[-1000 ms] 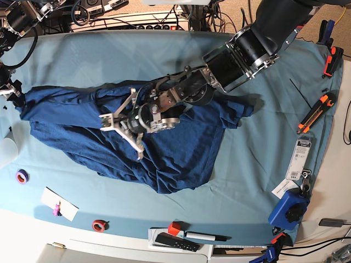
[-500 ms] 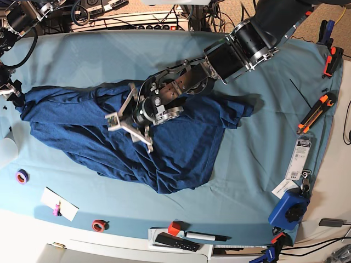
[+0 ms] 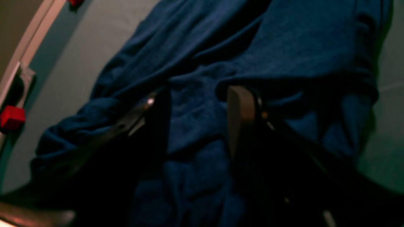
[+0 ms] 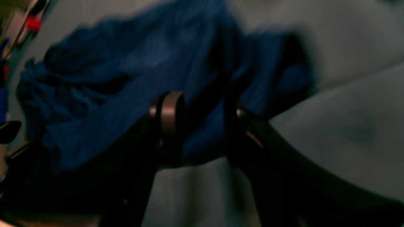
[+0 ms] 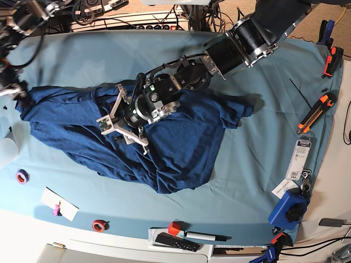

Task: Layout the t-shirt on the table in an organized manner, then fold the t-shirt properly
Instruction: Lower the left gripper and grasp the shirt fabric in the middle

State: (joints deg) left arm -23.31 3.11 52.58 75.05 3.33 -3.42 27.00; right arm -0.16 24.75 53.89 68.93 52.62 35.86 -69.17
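Stretching crosswise along the worktop [image 5: 263, 181], the t-shirt [image 5: 181, 148] lies crumpled with its long axis running from the left-side edge of the base view, where the right claw [image 4: 202, 126] hovers above it, toward a sleeve near the picture's right. The left claw [image 5: 123, 123] hovers over the middle of the t-shirt, a little toward the right claw's end, its jaws part open and pointing down at the bunched folds; in the left wrist view navy cloth lies between the two fingers [image 3: 240, 113] but nothing looks pinched. The right claw's jaws are part open above the t-shirt's far end, with no cloth between them yet. Judging from this, the left claw is the nearer one to the heaped midsection, and the fabric it needs lies straight beneath it.
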